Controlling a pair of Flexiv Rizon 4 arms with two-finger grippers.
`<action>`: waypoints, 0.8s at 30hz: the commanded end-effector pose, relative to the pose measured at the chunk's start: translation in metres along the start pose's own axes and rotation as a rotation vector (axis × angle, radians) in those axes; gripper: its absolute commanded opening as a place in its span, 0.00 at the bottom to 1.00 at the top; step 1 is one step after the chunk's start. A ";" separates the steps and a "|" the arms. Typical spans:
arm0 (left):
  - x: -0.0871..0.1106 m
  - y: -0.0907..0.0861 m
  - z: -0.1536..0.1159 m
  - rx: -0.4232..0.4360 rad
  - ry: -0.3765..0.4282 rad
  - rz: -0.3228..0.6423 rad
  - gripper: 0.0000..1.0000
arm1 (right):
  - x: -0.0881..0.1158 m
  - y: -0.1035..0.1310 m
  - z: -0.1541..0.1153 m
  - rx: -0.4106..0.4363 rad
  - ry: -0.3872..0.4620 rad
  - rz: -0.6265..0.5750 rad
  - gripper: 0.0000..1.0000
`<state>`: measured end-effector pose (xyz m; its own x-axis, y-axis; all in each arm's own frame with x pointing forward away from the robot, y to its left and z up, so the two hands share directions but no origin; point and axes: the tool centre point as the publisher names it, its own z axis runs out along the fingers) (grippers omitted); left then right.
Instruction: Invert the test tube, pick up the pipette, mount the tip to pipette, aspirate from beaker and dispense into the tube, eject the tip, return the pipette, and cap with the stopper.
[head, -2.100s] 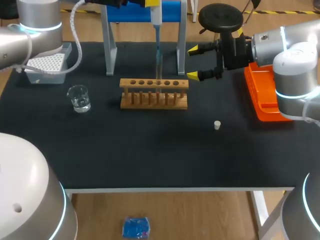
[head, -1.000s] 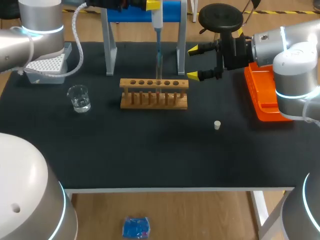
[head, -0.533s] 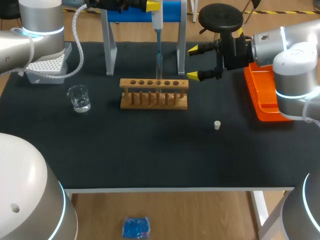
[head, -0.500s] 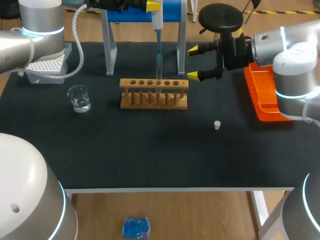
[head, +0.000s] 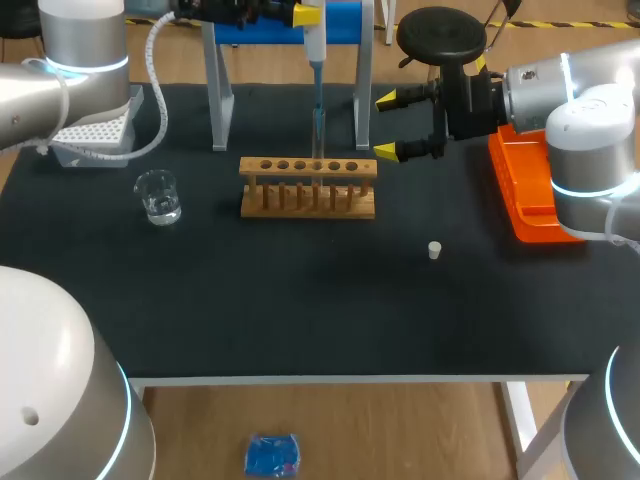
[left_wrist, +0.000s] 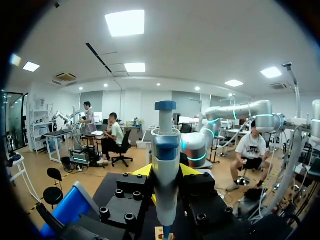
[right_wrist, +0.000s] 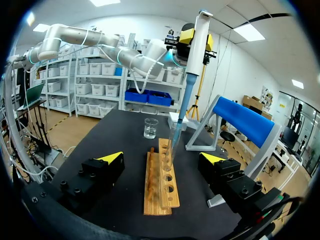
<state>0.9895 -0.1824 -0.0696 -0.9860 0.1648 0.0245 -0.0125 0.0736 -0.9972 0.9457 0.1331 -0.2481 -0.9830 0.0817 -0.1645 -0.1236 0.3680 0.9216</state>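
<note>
Little has visibly shifted: the stopper (head: 434, 250) lies on the tabletop (head: 300, 310), our right end effector (head: 385, 125) stays spread beside the rack (head: 308, 190), and our left end effector (left_wrist: 166, 172), partly cut off, stays clamped on the pipette (head: 314, 42) above the barely discernible test tube (right_wrist: 172, 142).

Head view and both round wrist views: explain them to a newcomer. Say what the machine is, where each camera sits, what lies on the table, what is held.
This is a two-armed robot at a black table. The head view looks down from above and behind; each round picture comes from a camera on one arm's wrist. The left gripper holds a pipette upright, its tip down in a test tube standing in the wooden rack. The right gripper is open and empty, beside the rack. Also on the table: a beaker, a small white stopper, a tip box and an orange tray.
</note>
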 end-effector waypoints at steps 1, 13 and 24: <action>0.002 0.001 0.002 0.001 -0.007 0.001 0.00 | 0.000 0.000 0.000 -0.001 0.001 0.000 1.00; 0.001 0.004 0.002 -0.002 -0.011 -0.002 0.00 | 0.000 0.000 0.000 -0.001 0.001 0.000 1.00; 0.002 0.008 0.002 0.004 -0.016 -0.003 0.00 | 0.000 0.000 0.000 -0.001 0.001 0.000 1.00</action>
<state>0.9893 -0.1833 -0.0764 -0.9874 0.1554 0.0289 -0.0175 0.0741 -0.9971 0.9457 0.1331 -0.2481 -0.9830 0.0817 -0.1645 -0.1236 0.3680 0.9216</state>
